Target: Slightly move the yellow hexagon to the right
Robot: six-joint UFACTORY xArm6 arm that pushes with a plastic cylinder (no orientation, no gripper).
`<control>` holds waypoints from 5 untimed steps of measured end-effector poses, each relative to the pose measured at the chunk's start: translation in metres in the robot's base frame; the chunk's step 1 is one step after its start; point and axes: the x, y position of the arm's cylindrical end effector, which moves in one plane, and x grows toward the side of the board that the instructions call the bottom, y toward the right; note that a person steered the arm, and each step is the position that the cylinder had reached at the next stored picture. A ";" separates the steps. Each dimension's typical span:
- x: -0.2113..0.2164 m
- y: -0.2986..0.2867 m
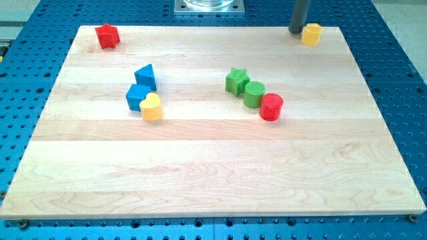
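The yellow hexagon [311,33] sits at the view's top right, near the top edge of the wooden board [213,173]. My rod comes down from the top of the view, and my tip [296,31] rests just to the left of the yellow hexagon, touching it or nearly so.
A red star [107,36] lies at the top left. A blue triangle [146,77], a blue block [137,97] and a yellow heart [151,107] cluster left of centre. A green star [236,81], a green cylinder [254,94] and a red cylinder [271,107] form a row right of centre.
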 end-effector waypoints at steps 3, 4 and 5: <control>0.002 0.036; 0.005 0.000; 0.023 -0.070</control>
